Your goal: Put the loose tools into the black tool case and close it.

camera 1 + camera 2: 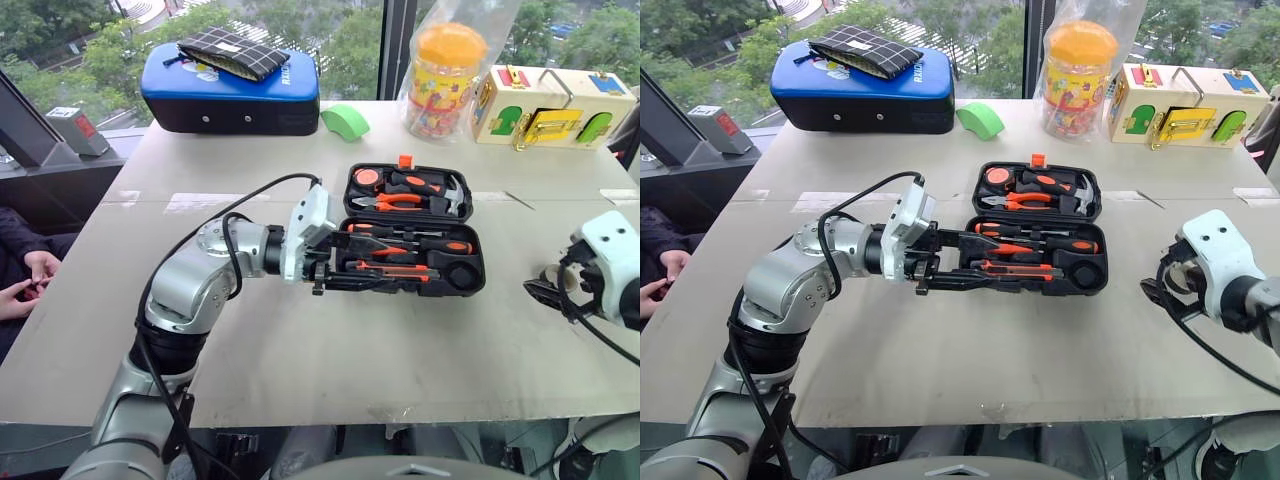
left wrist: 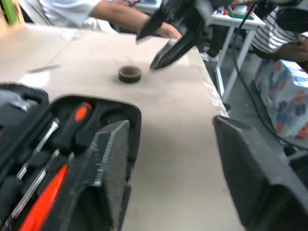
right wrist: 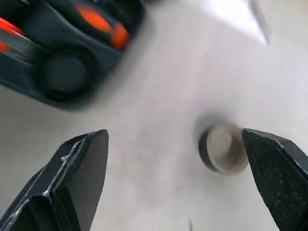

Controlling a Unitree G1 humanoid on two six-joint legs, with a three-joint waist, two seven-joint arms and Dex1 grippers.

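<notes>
Now the black tool case [image 1: 415, 240] lies open in the middle of the worktop [image 1: 330, 350], its lid flat behind it and the screwdrivers [image 1: 400, 245] and knife [image 1: 390, 268] already lying in the near tray. The round recess [image 3: 62, 72] at the tray's right end looks empty. The small tape roll [image 3: 222, 148] sits loose on the worktop, well to the right of the case.

The right tool [image 3: 185, 185] hangs just above that roll with its fingers spread wide and nothing between them; one finger is almost over the roll, the other far off to the side. To my eye it needs to shift sideways so the roll sits midway between the fingers, then come straight down and close across the roll's outer wall, since a squeeze from one side would likely skid it away.

The left tool [image 2: 192, 178] is by the case's left end, fingers parted and holding nothing. Its lower finger [image 2: 108, 168] sits over the tray's edge, so it should draw clear before the lid folds over.
</notes>
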